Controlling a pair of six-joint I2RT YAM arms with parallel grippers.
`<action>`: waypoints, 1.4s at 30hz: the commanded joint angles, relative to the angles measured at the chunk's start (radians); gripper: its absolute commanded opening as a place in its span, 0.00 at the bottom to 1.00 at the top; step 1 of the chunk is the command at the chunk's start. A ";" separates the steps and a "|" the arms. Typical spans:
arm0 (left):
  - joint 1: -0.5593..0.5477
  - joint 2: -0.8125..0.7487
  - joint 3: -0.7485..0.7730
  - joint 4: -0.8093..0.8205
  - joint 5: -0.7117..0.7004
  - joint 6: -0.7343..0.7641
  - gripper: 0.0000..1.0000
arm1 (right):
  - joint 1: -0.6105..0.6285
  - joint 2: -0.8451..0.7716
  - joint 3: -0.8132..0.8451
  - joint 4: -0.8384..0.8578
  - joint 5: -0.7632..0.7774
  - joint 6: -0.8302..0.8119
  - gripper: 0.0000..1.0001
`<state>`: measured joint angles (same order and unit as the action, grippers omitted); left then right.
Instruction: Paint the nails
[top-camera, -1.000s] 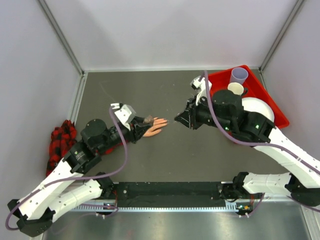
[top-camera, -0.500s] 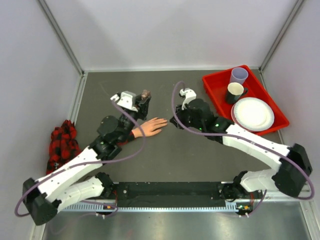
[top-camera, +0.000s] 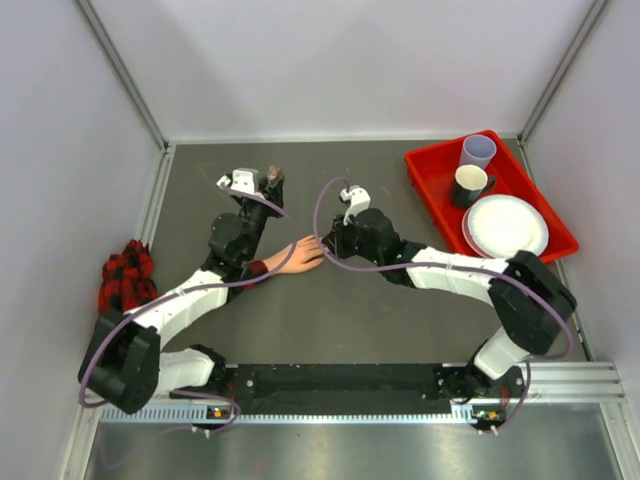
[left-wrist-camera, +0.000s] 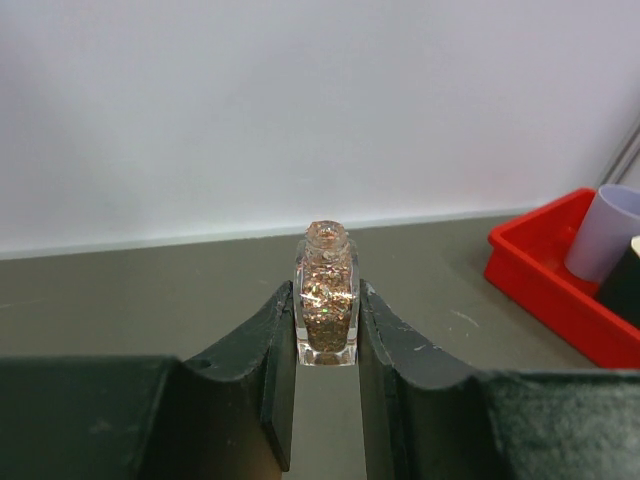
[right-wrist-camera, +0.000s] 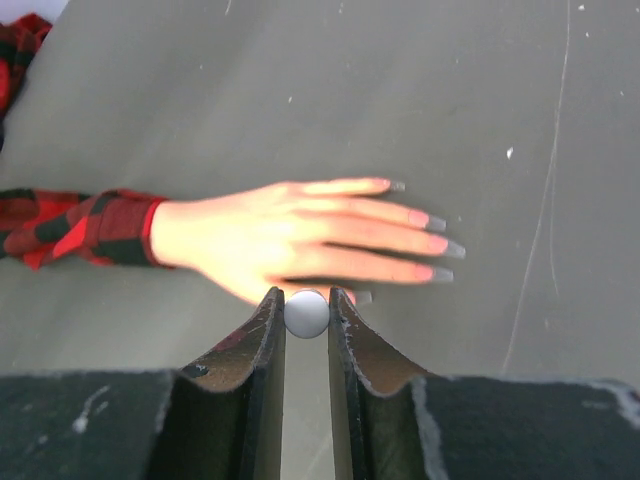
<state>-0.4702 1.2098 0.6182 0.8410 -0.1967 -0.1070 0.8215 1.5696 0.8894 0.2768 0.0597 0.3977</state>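
left gripper (top-camera: 269, 184): clamped on the glitter polish bottle (left-wrist-camera: 327, 310), upright, neck open, upper left of centre in the top view
right gripper (right-wrist-camera: 306, 298): pinching a round white cap (right-wrist-camera: 307, 313); I can't see a brush on it
nails (right-wrist-camera: 437, 245): right end of the mannequin hand (right-wrist-camera: 280, 235), right of centre in the right wrist view
key relation: the hand's long axis runs left-right in that view, plaid sleeve (right-wrist-camera: 85, 222) at left; my right gripper sits at its near edge, so the nails lie ahead and to the right; right arm is nearer
around: red tray (top-camera: 430, 188) upper right of the top view, well apart; I see nothing blocking
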 joint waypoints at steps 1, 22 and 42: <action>0.007 0.031 -0.046 0.184 0.063 0.015 0.00 | 0.022 0.078 -0.020 0.203 0.069 -0.005 0.00; 0.019 0.036 -0.106 0.199 0.109 -0.002 0.00 | 0.094 0.168 -0.010 0.168 0.173 -0.033 0.00; 0.024 0.031 -0.106 0.193 0.129 -0.014 0.00 | 0.099 0.196 0.002 0.148 0.173 -0.031 0.00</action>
<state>-0.4519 1.2716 0.5137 0.9676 -0.0853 -0.1070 0.9035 1.7538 0.8749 0.3958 0.2272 0.3740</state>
